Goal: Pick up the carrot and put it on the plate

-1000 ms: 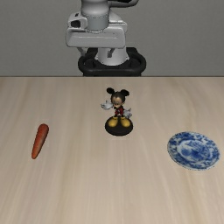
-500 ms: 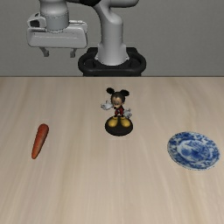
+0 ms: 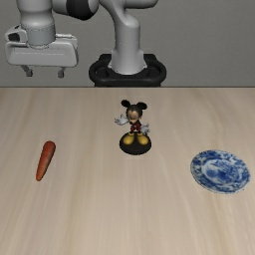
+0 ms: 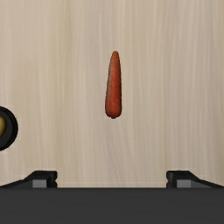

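An orange-red carrot [image 3: 45, 159] lies on the wooden table at the exterior view's left, its thin tip pointing towards the table's front. A blue-and-white patterned plate [image 3: 220, 170] rests at the exterior view's right. My gripper [image 3: 43, 73] hangs high above the table's far left part, well above the carrot, open with nothing between its fingers. In the wrist view the carrot [image 4: 113, 84] lies lengthwise ahead of my gripper [image 4: 116, 179], centred between the two fingertips and far below them.
A Mickey Mouse figurine [image 3: 134, 127] on a black and yellow base stands mid-table between carrot and plate; its base edge [image 4: 5, 128] shows beside the carrot in the wrist view. The robot's base [image 3: 127, 70] stands at the table's far edge.
My arm has swung from above the table's middle towards the exterior view's left and dropped a little. Carrot, figurine and plate have not moved.
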Robot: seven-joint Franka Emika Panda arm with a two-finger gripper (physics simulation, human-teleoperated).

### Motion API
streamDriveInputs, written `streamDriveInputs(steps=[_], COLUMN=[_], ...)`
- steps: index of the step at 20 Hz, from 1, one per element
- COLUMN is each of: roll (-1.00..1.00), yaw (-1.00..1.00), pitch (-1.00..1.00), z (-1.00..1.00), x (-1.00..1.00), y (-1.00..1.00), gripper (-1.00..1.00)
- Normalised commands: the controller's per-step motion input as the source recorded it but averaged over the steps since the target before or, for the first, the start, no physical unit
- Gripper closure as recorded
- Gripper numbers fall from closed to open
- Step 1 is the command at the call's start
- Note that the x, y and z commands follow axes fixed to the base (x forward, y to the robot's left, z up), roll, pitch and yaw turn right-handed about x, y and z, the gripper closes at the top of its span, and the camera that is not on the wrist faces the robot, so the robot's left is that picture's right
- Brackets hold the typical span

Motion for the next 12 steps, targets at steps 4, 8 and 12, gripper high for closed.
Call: streamDriveInputs(steps=[4, 8, 12], roll=[0.0, 0.0, 0.0], yaw=[0.0, 0.0, 0.0], pitch=[0.0, 0.0, 0.0], z=[0.0, -0.75, -1.0], x=[1.0, 0.25, 0.0], y=[0.0, 0.0, 0.0], gripper=[-1.0, -1.0, -1.0])
